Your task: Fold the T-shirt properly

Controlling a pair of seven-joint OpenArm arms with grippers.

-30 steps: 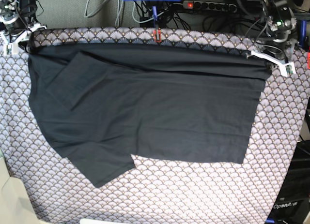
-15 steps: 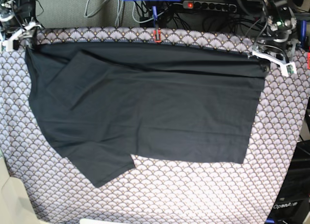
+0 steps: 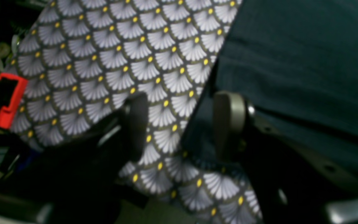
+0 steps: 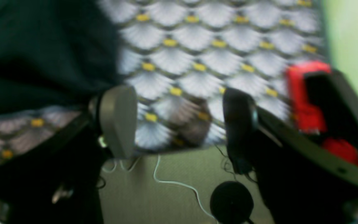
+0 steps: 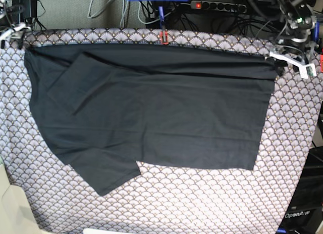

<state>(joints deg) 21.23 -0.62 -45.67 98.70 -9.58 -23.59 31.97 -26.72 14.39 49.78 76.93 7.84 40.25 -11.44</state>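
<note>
The black T-shirt [image 5: 151, 112] lies flat on the scallop-patterned tablecloth [image 5: 202, 198], its far edge along the table's back and one sleeve sticking out at the front left. At the shirt's far right corner my left gripper [image 5: 292, 62] stands open. In the left wrist view its fingers [image 3: 137, 124] straddle bare cloth and the T-shirt's edge [image 3: 291, 62] without pinching it. My right gripper [image 5: 11, 32] is at the far left corner, open as well. In the right wrist view its fingers [image 4: 118, 121] hang over the tablecloth's edge, and the T-shirt [image 4: 42, 46] lies apart to the left.
Red clamps [image 5: 164, 37] pin the tablecloth to the table's far edge, and one [image 4: 303, 93] sits close beside the right gripper. A power strip [image 5: 217, 6] and cables lie behind the table. The floor drops away past the back edge.
Both grippers have opened and let go of the shirt's far corners, then drawn outward and back. The shirt's far edge now lies slack on the table.
</note>
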